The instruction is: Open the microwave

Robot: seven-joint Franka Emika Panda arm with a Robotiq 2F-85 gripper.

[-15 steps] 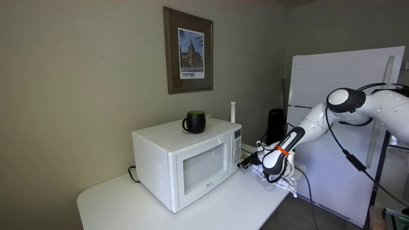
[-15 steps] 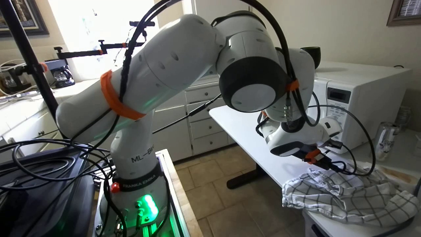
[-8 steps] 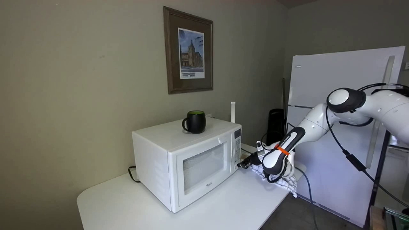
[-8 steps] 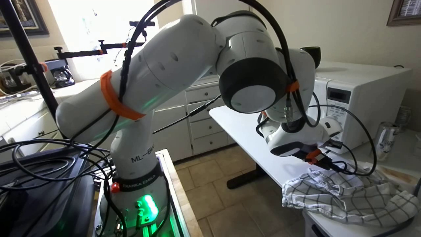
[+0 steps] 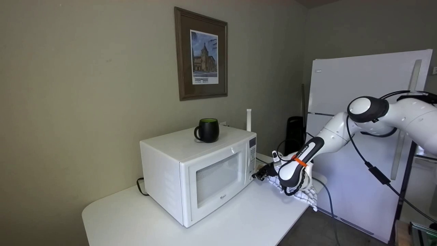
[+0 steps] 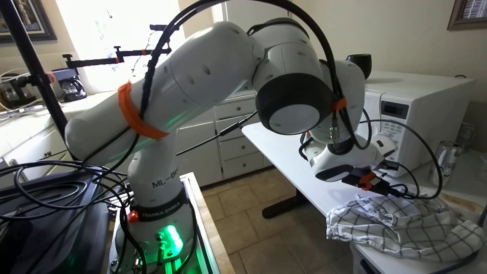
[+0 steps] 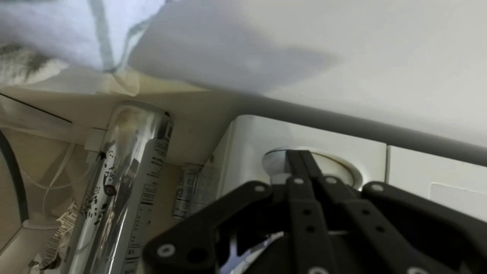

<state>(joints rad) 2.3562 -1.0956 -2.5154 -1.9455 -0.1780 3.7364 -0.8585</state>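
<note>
Microwave [image 5: 199, 173] directly before the tool [image 7: 299, 153]

Tool [image 7: 299, 153] perhaps against round button [image 7: 335, 169]

Glare bleaches that broad, bright window [image 6: 118, 36]; the plain beige wall [image 5: 92, 95] fades into gloom; soft shadow crosses the smooth white tabletop [image 7: 399, 57].
</note>
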